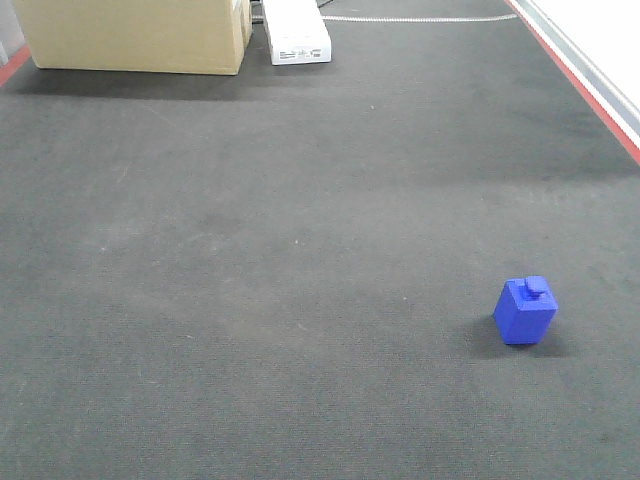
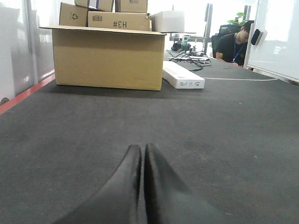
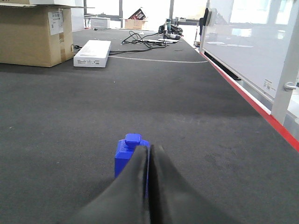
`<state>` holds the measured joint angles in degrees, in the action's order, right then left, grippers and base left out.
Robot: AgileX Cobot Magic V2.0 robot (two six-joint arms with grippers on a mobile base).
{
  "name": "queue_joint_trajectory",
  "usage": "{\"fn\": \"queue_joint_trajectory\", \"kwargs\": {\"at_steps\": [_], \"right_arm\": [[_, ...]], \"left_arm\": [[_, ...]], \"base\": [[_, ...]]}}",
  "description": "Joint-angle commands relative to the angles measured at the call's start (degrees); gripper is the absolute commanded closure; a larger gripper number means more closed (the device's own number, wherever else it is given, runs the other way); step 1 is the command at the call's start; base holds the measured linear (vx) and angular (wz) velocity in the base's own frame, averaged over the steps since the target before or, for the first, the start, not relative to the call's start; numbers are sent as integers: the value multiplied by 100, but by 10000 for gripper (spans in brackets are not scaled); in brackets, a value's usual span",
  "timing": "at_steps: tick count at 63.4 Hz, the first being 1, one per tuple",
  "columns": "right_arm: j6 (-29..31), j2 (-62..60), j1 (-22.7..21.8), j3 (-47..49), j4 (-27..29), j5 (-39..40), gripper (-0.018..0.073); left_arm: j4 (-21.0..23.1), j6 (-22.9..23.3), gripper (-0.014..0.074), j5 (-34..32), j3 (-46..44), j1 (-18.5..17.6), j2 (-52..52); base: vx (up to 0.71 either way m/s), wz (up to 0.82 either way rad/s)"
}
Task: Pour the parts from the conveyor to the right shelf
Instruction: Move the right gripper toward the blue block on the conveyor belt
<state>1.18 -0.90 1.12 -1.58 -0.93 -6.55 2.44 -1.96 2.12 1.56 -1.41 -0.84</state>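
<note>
Right tool of mine has its two dark fingers pressed together with nothing between them. It points at the small bright-blue plastic block with a knob on top, which stands upright just beyond the tips, at the lower centre of that wrist view and the lower right of the front view; my left tool is likewise closed and empty over bare belt. I judge nothing is done yet: the block rests ungripped on the wide dark grey felt-like conveyor belt and the steel shelf is out of view, so grasping, carrying and tipping out all remain.
</note>
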Motion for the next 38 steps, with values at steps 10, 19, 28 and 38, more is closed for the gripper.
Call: {"fn": "queue_joint_trajectory", "kwargs": {"at_steps": [10, 19, 28, 38], "right_arm": [[46, -71, -30, -115, 6, 431, 569], [46, -71, -30, -115, 6, 431, 569], [46, -71, -30, -115, 6, 440, 569], [30, -71, -30, -56, -118, 1120, 569]], "left_arm": [[16, 49, 602, -441, 177, -24, -68], [16, 49, 602, -441, 177, -24, -68], [16, 49, 602, -441, 177, -24, -68], [16, 49, 602, -441, 177, -24, -68]], "base": [[0, 0], [0, 0], [0, 0], [0, 0]]}}
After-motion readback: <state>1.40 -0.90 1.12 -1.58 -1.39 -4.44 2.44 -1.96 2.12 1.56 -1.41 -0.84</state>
